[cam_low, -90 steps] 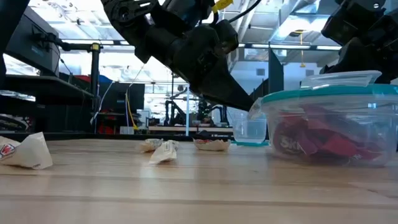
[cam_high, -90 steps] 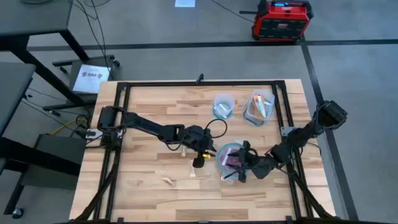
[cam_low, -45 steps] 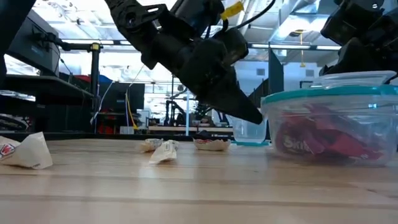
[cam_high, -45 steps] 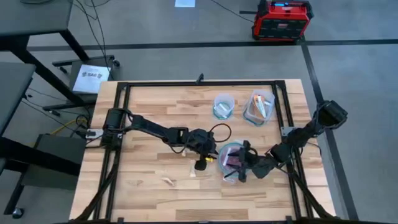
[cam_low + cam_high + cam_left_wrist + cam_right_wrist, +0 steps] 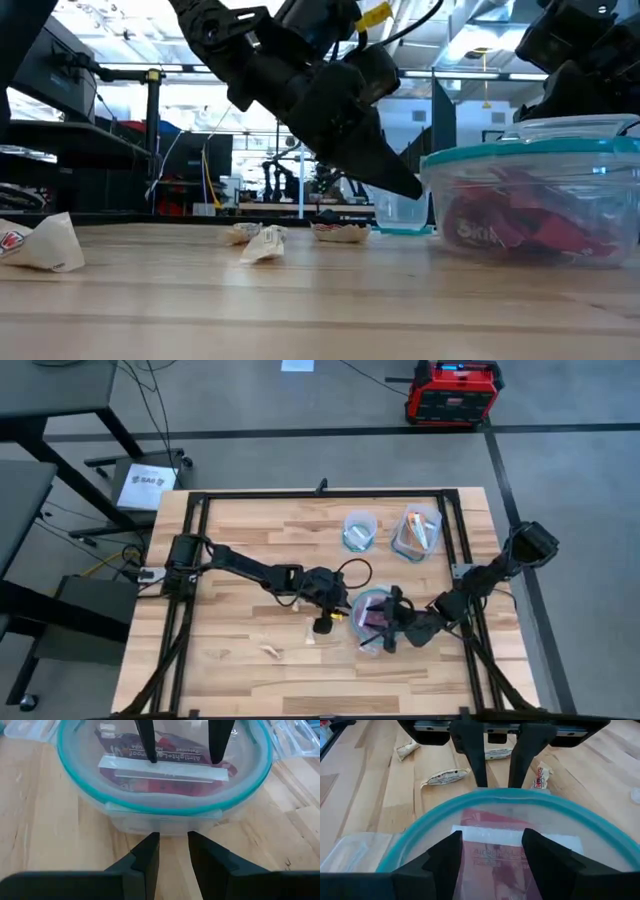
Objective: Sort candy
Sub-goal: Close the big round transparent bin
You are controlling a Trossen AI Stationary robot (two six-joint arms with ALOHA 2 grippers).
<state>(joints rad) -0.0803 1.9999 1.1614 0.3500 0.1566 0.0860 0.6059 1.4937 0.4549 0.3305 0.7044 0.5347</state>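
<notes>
High view: left pincer [image 5: 343, 612] beside candy container [image 5: 372, 617] rim.

Even, diffuse overhead light fills the high view; the wooden table [image 5: 240, 530] appears bright and the arms cast only soft, short shadows. In the low view, ceiling lights and bright windows behind the table leave the left arm [image 5: 310, 80] in near silhouette, and the nearest table boards are out of focus. Both wrist views are evenly lit. A pale sheen lies on the clear container's blue rim [image 5: 165, 807], and the near fingers [image 5: 445, 860] are blurred at the frame edge.
</notes>
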